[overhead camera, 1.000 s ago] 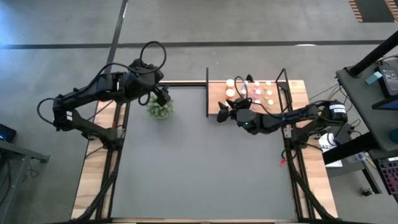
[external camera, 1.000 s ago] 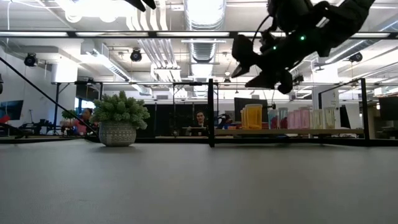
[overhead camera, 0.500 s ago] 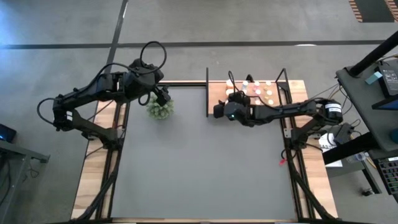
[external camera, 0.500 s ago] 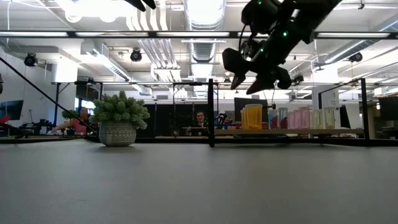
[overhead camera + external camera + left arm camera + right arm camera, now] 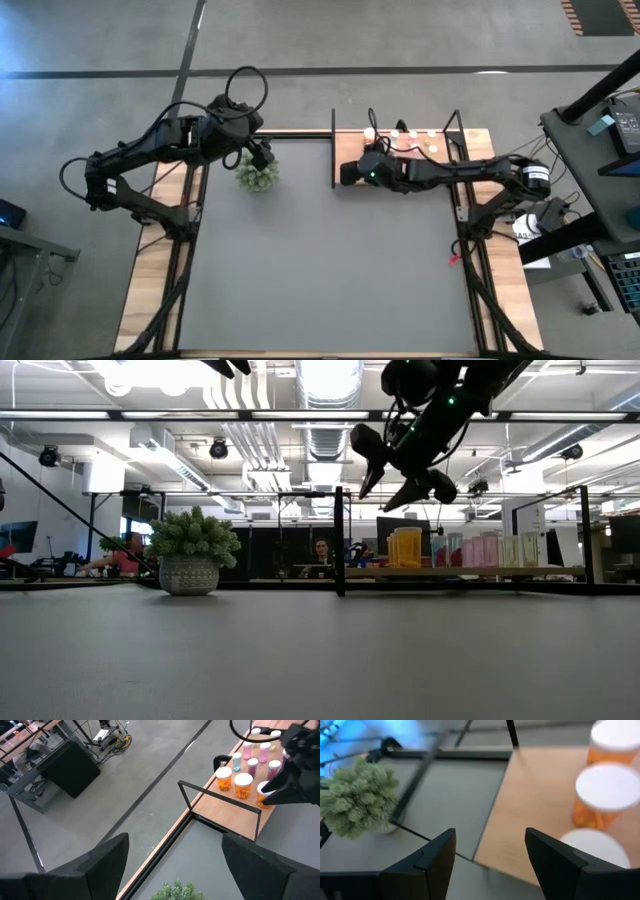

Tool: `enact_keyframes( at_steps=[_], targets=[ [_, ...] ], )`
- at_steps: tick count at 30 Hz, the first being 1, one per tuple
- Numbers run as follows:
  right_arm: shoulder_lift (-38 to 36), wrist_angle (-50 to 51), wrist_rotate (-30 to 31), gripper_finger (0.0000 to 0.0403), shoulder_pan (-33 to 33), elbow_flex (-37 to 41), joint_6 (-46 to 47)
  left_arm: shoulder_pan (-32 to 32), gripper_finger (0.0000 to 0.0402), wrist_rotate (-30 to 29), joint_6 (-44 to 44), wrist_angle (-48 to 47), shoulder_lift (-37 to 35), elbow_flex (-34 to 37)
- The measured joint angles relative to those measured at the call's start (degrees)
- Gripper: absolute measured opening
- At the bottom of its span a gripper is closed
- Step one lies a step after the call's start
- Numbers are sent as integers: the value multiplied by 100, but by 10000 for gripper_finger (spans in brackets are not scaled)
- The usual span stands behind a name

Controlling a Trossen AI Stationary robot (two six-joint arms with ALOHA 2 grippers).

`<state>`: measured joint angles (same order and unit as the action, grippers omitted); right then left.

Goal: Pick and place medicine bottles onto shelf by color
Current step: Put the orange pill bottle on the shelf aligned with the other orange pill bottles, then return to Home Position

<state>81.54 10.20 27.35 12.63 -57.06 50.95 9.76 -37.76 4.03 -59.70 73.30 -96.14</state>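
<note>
The wooden shelf (image 5: 347, 148) with black rods stands at the table's far edge, right of the middle. Medicine bottles stand on it in a cluster (image 5: 412, 134): orange ones (image 5: 605, 795) toward its left, and pink, blue and pale vials (image 5: 252, 765) farther right. My right gripper (image 5: 344, 172) is open and empty and hovers over the shelf's near left corner, beside the orange bottles (image 5: 405, 547). Its fingers (image 5: 435, 865) frame bare wood. My left gripper (image 5: 263, 157) is open and empty, high above the plant at the far left.
A fuzzy green plant ball in a pot (image 5: 257, 175) stands on the dark tabletop (image 5: 320, 270) left of the shelf, below my left gripper. The shelf's upright black rods (image 5: 340, 540) rise at its left end. People sit in the room beyond the table.
My right gripper has barely moved and is still over the shelf's left part. It has turned, and it stays open.
</note>
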Motion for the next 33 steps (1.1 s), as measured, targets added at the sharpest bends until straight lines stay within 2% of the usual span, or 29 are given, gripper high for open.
enact_keyframes(
  at_steps=[3,6,26,31,33],
  targets=[
    [28,192,-518,228,179,9,212,-2,302,1,0,0,0,0],
    [86,286,-586,228,218,13,231,-1,302,2,0,0,0,0],
    [109,716,-470,228,393,7,121,0,302,2,0,-137,-1,0],
    [-43,732,-559,228,380,11,-110,-1,302,6,-6,-136,-44,0],
    [-141,731,-675,228,357,-58,-552,-2,302,108,-30,-155,-125,0]
  ],
)
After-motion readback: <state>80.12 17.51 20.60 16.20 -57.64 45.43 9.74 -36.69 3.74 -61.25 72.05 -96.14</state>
